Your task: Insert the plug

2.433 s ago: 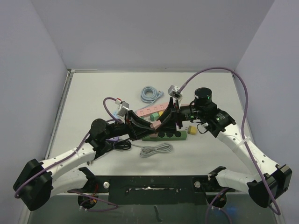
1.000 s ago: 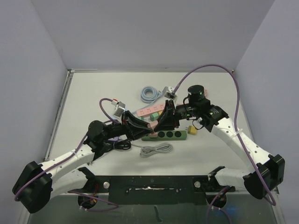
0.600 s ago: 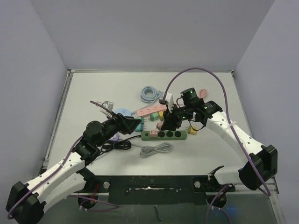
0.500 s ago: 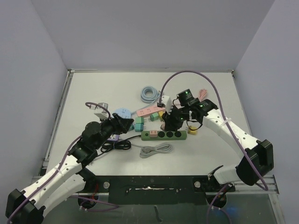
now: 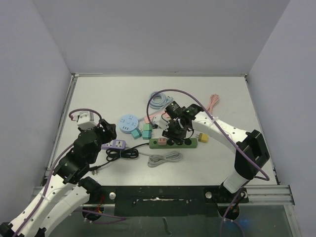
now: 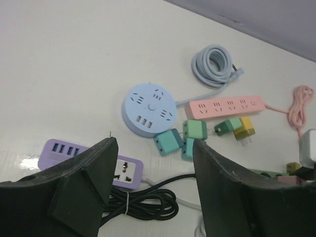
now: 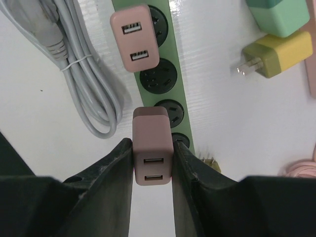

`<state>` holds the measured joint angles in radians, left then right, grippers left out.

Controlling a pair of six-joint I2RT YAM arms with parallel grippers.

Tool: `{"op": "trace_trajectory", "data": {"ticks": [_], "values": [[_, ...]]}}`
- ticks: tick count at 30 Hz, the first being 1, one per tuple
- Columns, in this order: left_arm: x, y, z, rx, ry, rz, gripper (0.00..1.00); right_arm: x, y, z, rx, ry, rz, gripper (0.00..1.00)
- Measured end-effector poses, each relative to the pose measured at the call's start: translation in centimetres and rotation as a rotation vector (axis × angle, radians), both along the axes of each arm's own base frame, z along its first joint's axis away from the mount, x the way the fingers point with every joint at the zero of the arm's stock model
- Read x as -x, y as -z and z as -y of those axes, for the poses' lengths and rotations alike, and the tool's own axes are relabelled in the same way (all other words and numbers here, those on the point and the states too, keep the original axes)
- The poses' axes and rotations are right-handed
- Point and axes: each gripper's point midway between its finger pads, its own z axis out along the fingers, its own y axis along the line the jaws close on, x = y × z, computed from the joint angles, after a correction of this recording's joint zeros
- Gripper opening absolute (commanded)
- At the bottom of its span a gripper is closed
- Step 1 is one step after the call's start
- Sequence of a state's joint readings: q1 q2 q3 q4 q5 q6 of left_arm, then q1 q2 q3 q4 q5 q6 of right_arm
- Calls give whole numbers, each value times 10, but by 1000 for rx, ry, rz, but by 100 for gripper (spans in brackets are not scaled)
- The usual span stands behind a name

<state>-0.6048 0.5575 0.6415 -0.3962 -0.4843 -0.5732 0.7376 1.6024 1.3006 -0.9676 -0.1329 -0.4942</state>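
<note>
Fingers (image 7: 114, 165) of the right gripper (image 5: 174, 132) clamped on both sides of a dusty-pink USB charger plug (image 7: 153, 145), its two USB ports facing the wrist camera; plug held in line over the green power strip (image 7: 163, 79), covering part of a socket toward the strip's right half; cannot tell whether its prongs are seated; a second pink USB charger (image 7: 136, 42) sits in the strip's left end socket; strip lies near the middle of the white table surface (image 5: 98, 94), lengthwise parallel to the near edge; left gripper (image 6: 154, 148) fingers (image 6: 86, 182) wide apart, holding nothing, hovering close to the left edge above a purple USB power strip (image 6: 89, 160) and its bundled black cord (image 6: 143, 205); round blue socket hub (image 6: 149, 108) just beyond that, with teal adapters (image 6: 168, 142) beside it; pink power strip (image 6: 224, 106) further toward the far edge, green and yellow plugs (image 6: 234, 129) just beside it; light-blue cable coil (image 5: 158, 100) near the middle of the far half; pink cable (image 5: 214, 102) toward the far-right corner; yellow plug (image 5: 203, 138) at the green strip's right end, touching or not I cannot tell; grey coiled cable (image 5: 165, 159) between the strip and the near edge.
</note>
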Motion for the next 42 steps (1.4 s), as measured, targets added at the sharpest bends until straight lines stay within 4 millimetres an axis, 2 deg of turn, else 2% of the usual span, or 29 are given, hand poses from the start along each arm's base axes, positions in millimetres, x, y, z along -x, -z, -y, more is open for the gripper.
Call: {"op": "trace_trajectory", "data": {"ticks": [7, 12, 21, 35, 42], "values": [[11, -9, -41, -37, -166, 28, 62, -4, 12, -13, 67, -90, 28, 0], [17, -17, -53, -13, -209, 65, 62, -3, 20, -19, 85, -140, 28, 0], [17, -15, -54, -18, -217, 61, 63, -15, 20, -28, 63, -205, 85, 0], [16, -11, -53, -26, -216, 52, 63, -12, 33, -27, 83, -243, 54, 0], [15, -2, -53, -41, -214, 34, 63, -12, 34, -26, 84, -250, 51, 0]]}}
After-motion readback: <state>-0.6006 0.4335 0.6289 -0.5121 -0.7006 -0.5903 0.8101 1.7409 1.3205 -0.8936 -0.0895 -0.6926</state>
